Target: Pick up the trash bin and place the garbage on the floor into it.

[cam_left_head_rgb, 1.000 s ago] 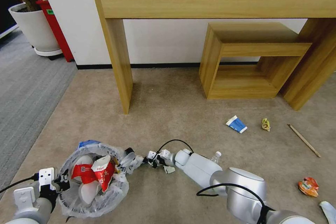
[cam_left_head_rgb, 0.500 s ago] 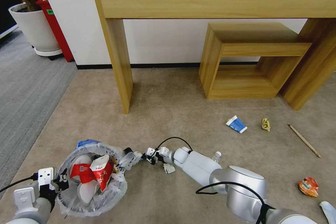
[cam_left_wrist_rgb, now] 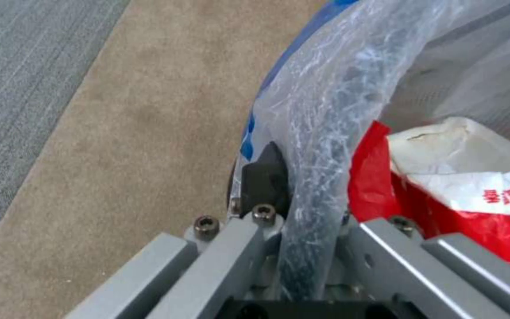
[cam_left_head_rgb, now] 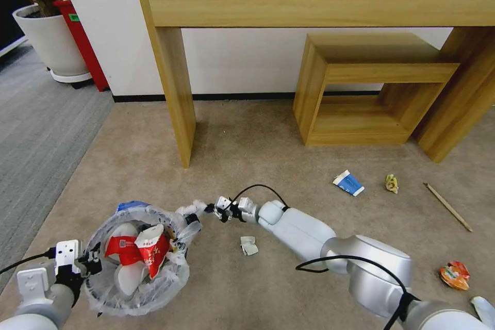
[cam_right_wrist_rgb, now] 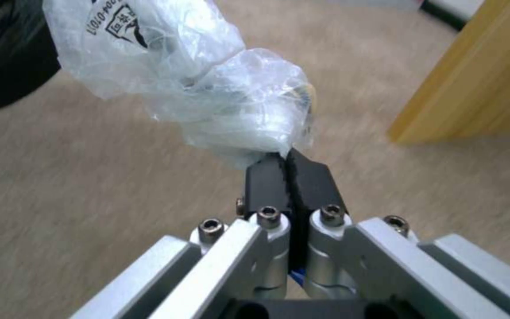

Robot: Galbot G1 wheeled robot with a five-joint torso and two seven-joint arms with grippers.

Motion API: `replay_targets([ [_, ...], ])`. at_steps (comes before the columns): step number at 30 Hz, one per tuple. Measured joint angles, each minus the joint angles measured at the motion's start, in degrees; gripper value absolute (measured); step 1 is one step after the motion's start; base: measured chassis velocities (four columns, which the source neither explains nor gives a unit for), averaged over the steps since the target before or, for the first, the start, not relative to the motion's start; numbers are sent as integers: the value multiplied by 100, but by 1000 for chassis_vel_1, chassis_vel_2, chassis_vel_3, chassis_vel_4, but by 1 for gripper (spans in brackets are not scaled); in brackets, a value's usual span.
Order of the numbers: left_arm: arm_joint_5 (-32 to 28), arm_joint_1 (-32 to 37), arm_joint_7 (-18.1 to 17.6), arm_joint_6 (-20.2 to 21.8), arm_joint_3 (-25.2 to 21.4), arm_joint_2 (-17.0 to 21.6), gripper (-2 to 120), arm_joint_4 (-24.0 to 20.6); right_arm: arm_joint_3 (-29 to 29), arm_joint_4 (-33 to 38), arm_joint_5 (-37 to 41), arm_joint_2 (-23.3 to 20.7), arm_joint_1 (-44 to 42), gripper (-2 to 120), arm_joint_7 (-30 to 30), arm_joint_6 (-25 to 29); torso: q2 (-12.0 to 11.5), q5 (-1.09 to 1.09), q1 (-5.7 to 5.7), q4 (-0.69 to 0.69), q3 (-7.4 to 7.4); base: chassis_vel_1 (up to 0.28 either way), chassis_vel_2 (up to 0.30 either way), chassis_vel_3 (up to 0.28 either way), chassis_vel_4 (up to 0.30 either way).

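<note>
Small round dark-framed trash bin [cam_left_head_rgb: 135, 263] lined with crinkly translucent plastic, near left on the beige-brown carpet floor [cam_left_head_rgb: 247, 165]. Red-and-white wrappers lie inside.

Left gripper [cam_left_head_rgb: 85, 266] at the bin's near-left rim; in the left wrist view its fingers are clamped on the bag-covered rim.

Right gripper [cam_left_head_rgb: 209, 209] just right of the bin's far-right rim. Right wrist view: fingers [cam_right_wrist_rgb: 267, 181] pressed together, pinching a wad of clear crumpled plastic film [cam_right_wrist_rgb: 208, 93].

Key relation: bin mouth lies left and slightly nearer of the pinched wad, close by; judged, a short leftward carry would bring it over the opening.

Small white crumpled scrap [cam_left_head_rgb: 248, 246] on the carpet near the right forearm, right of the bin. Blue-white carton [cam_left_head_rgb: 348, 183], yellow scrap [cam_left_head_rgb: 392, 183], thin wooden stick [cam_left_head_rgb: 447, 207], orange wrapper [cam_left_head_rgb: 454, 274] well off right, nearer the right arm.
</note>
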Motion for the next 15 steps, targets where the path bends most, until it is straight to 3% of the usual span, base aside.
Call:
replay_targets([
  [8, -233, 92, -103, 16, -178, 85, 0, -69, 988, 633, -393, -210, 134, 0, -1, 620, 0, 0, 0, 1, 0, 0, 0, 0, 0],
  [11, -234, 92, -105, 16, -173, 77, 0, -48, 1095, 792, -326, -277, 156, 0, -3, 662, 0, 0, 0, 1, 0, 0, 0, 0, 0],
  [12, -249, 80, -105, 16, -149, 72, 0, 11, 1335, 1254, -42, -440, 205, 0, -36, 690, 0, 1, 0, 0, 0, 0, 0, 0, 0],
  [15, -255, 52, -105, 13, -117, 87, 0, 57, 1510, 1619, 216, -560, 253, 0, -210, 724, 0, 0, 0, 0, 0, 0, 0, 0, 0],
])
